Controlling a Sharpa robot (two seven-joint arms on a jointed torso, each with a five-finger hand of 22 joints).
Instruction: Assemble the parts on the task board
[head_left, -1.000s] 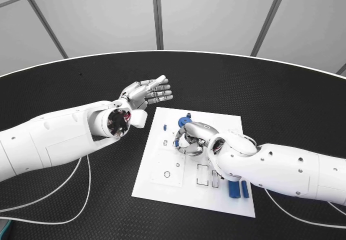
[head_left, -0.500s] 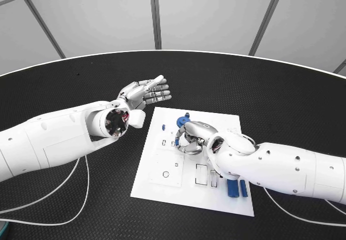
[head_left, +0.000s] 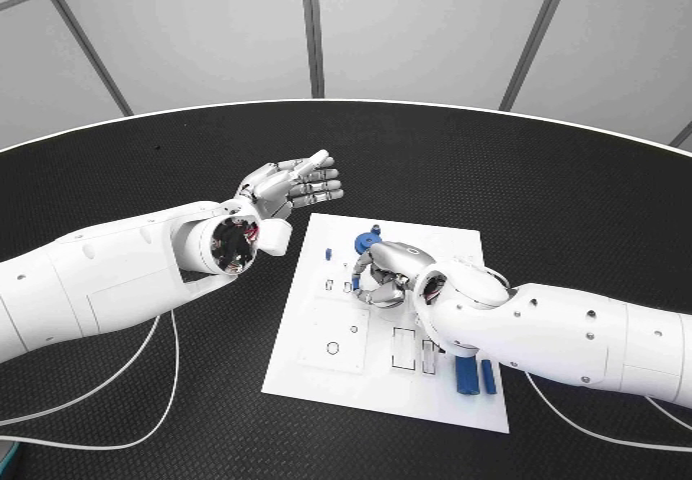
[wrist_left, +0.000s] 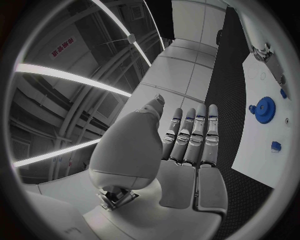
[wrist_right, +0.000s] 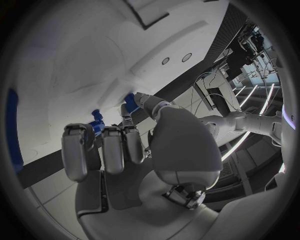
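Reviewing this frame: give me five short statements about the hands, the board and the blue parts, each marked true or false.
1. The left robot hand hangs over the black table, holding nothing. True.
2. The right robot hand is lifted clear of the task board. False: it is down over the board, fingers curled around a small blue part.
3. A blue gear sits near the board's far edge. True.
4. The left robot hand's fingers are curled into a fist. False: they are stretched out.
5. Long blue pieces lie at the board's near right. True.

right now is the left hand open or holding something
Open. The left hand is raised off the task board with its fingers stretched out straight, side by side, and nothing in the palm.
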